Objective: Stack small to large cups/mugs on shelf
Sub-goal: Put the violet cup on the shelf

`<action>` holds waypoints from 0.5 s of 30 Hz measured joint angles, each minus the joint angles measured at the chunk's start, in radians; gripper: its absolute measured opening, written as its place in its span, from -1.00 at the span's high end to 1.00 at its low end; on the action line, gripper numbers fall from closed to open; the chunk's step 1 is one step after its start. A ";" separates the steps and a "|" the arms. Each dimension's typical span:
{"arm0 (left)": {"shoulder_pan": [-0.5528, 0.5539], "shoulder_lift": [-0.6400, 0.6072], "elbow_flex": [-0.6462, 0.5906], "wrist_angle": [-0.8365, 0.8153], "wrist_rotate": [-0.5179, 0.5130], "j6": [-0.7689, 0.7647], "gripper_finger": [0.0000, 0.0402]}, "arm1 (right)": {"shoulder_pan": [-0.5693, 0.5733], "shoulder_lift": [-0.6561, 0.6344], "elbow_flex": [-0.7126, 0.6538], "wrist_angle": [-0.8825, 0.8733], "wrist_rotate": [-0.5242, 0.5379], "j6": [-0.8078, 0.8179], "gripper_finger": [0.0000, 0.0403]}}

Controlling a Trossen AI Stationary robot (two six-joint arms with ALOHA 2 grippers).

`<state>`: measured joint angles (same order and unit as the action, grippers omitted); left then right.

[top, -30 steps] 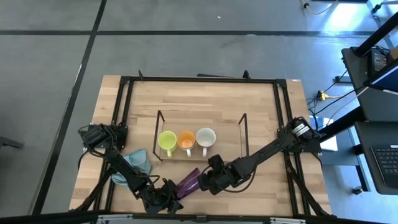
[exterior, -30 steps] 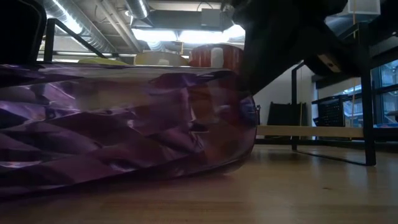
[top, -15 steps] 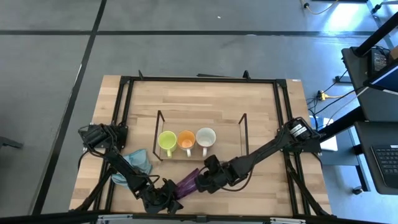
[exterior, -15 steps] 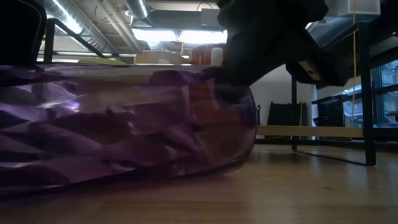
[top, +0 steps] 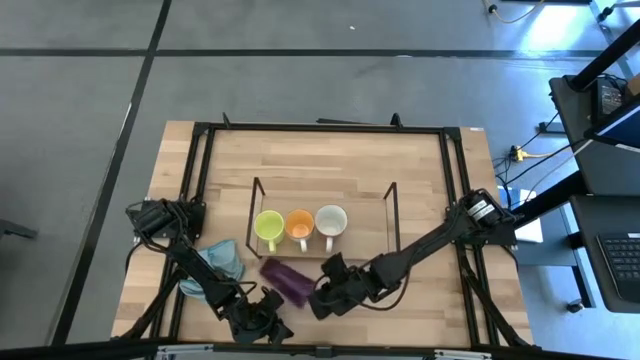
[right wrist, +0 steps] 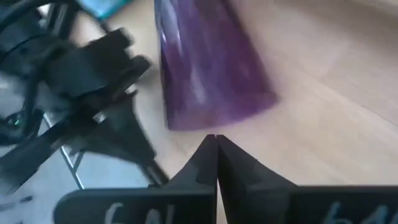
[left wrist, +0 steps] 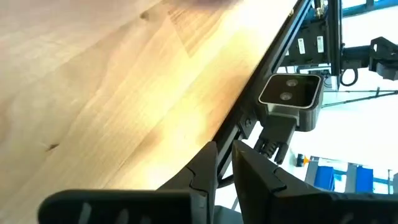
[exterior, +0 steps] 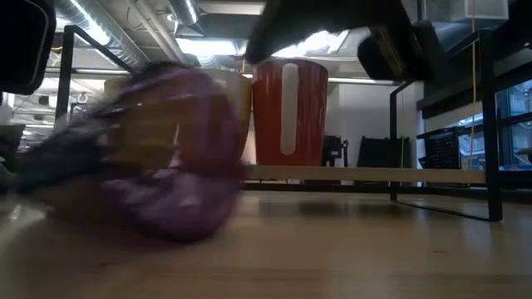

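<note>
While the purple cup (top: 285, 281) is lying on its side on the wooden table (top: 420, 170), just in front of the wire shelf (top: 390, 205), the right gripper (top: 322, 297) is sitting close beside it with its two fingers pressed fully together and nothing between them. Seen from the right wrist, those closed fingertips are pointing at the cup (right wrist: 208, 62) without gripping it. On the shelf, the yellow-green mug (top: 268, 227), the orange mug (top: 299, 225) and the white mug (top: 331, 221) are standing upright in a row, touching or nearly touching one another. Near the table's front edge, the left gripper (top: 272, 322) is resting low, its fingers (left wrist: 205, 168) parted only by a narrow slit and holding nothing. A light blue cloth (top: 222, 258) is lying beside the left arm, partly under it.
</note>
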<state>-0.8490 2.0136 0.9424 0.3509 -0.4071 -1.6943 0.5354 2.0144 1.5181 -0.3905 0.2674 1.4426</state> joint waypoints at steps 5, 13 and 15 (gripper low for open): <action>0.001 0.000 0.000 0.003 0.007 0.024 0.78 | -0.001 -0.001 0.070 -0.054 0.009 -0.052 0.98; -0.043 -0.023 0.000 -0.121 -0.148 -0.045 0.79 | 0.002 0.000 0.083 -0.123 0.046 -0.011 0.97; -0.069 -0.056 -0.005 -0.290 -0.202 -0.114 0.81 | 0.005 0.000 0.083 -0.126 0.052 0.007 0.95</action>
<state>-0.9178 1.9573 0.9376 0.0608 -0.6089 -1.8079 0.5407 2.0144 1.6009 -0.5162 0.3192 1.4496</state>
